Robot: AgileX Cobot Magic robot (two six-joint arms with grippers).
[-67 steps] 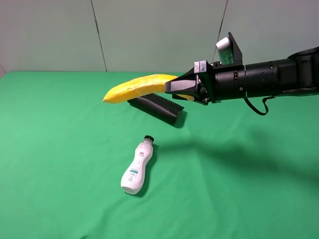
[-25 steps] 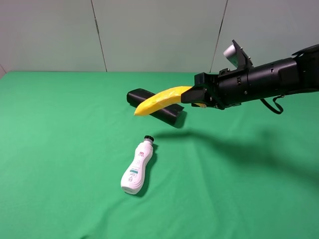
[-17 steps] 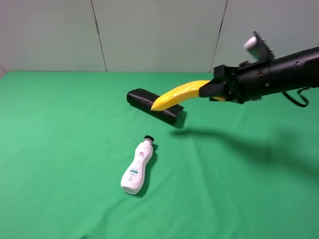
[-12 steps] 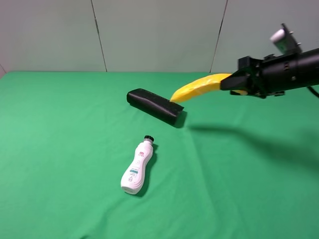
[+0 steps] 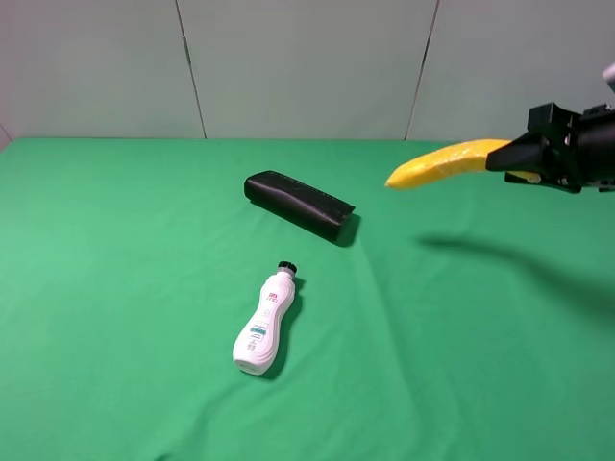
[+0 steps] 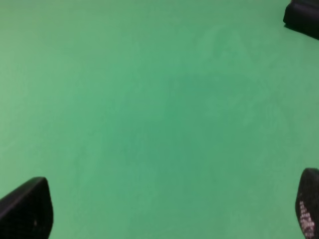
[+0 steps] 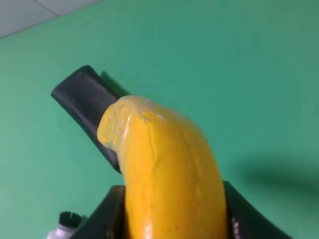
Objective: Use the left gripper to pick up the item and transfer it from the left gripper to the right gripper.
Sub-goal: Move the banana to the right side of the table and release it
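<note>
The right gripper (image 5: 519, 163) pinches the banana (image 5: 442, 163) by one end and holds it in the air, clear of the green table (image 5: 115, 240), while the left gripper (image 6: 167, 211) sits spread and empty, which indicates a completed transfer.

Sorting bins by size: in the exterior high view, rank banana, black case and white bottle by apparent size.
Largest: black case and white bottle, alike.
Then banana: slimmer, but raised and partly hidden in the right claw, so unsure.
</note>
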